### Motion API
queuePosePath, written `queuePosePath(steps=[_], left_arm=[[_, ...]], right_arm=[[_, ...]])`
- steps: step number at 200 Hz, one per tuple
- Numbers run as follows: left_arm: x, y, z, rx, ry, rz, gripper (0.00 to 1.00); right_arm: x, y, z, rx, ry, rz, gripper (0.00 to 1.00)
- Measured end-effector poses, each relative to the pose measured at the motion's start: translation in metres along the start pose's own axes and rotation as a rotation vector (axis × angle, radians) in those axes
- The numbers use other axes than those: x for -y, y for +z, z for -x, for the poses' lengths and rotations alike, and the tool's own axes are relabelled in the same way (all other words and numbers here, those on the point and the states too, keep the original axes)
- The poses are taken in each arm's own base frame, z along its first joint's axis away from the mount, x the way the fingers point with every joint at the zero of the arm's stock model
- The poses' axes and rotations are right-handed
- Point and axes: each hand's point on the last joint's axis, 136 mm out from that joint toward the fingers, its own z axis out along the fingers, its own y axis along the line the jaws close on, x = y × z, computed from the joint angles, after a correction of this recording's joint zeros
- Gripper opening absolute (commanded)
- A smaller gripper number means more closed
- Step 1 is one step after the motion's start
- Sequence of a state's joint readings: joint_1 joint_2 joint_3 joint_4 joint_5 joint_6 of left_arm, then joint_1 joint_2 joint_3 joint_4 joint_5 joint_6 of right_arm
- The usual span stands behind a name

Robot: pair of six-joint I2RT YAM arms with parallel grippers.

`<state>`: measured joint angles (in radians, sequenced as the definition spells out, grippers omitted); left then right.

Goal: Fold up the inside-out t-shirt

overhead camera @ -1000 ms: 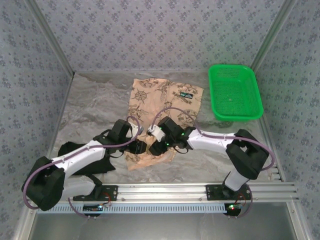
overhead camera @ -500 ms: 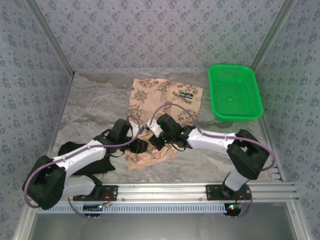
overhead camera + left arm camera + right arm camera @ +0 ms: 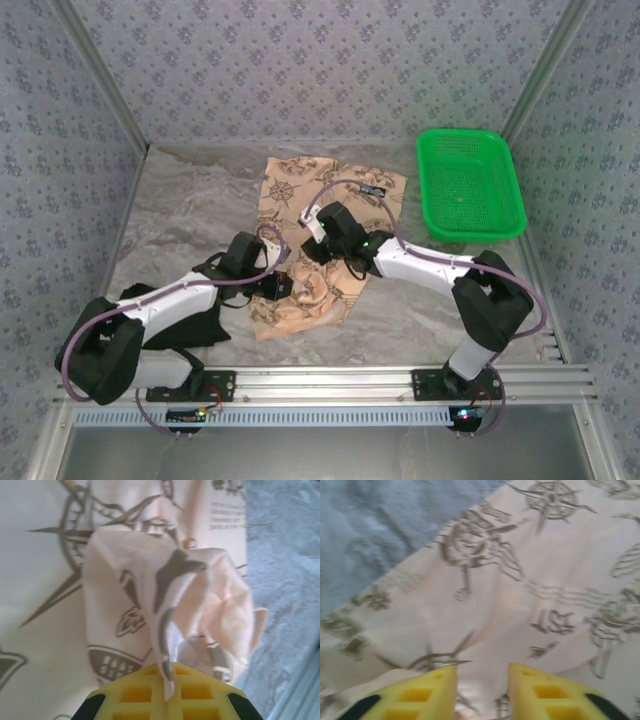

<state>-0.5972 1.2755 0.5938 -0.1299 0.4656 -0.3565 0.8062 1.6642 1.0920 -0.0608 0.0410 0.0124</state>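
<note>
Left gripper (image 3: 167, 697) pinched tight on a bunch of the inside-out t-shirt (image 3: 330, 185); right gripper (image 3: 482, 682) spread just over it. Rumpled, no neat fold yet, so early days, I'd say.

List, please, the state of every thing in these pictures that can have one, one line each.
Peach-tan printed fabric t-shirt: lying rumpled on the table, one bunch pinched up.
Left tool: shut on a bunch of the t-shirt.
Right tool: open, over the t-shirt.
Green rectangular plastic basket: upright, apart from the t-shirt.
Plain black fabric garment: lying partly under the left arm.
</note>
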Motion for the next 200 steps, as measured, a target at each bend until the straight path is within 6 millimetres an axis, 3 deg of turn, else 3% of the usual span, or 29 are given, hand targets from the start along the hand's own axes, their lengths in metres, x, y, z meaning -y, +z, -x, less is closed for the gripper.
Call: queuePosePath(steps=[25, 50, 72, 85, 102, 131, 147, 174, 200], left_arm=[[0.015, -0.008, 0.003, 0.018, 0.016, -0.062, 0.00], [0.021, -0.015, 0.005, 0.033, 0.016, -0.096, 0.00], [0.015, -0.016, 0.001, 0.032, -0.007, -0.093, 0.00], [0.010, -0.015, -0.004, 0.023, -0.025, -0.089, 0.00], [0.007, -0.014, -0.009, 0.014, -0.038, -0.085, 0.00], [0.006, -0.014, -0.012, 0.008, -0.042, -0.091, 0.00], [0.006, -0.014, -0.013, 0.008, -0.042, -0.094, 0.00], [0.008, -0.013, -0.013, 0.012, -0.042, -0.105, 0.00], [0.006, -0.010, -0.014, 0.015, -0.047, -0.112, 0.00]], right_arm=[[0.002, -0.003, -0.009, -0.043, 0.044, -0.001, 0.50], [-0.026, -0.030, -0.015, -0.039, 0.047, 0.127, 0.55], [-0.059, -0.054, -0.028, -0.016, 0.011, 0.228, 0.57], [-0.075, -0.052, -0.038, -0.035, -0.005, 0.264, 0.58], [-0.085, -0.035, -0.054, -0.080, -0.016, 0.266, 0.59], [-0.074, -0.003, -0.079, -0.145, -0.031, 0.165, 0.59], [-0.065, 0.009, -0.083, -0.162, -0.029, 0.104, 0.56], [-0.046, 0.016, -0.057, -0.112, 0.029, -0.008, 0.54], [-0.013, 0.014, -0.022, -0.039, 0.136, -0.141, 0.54]])
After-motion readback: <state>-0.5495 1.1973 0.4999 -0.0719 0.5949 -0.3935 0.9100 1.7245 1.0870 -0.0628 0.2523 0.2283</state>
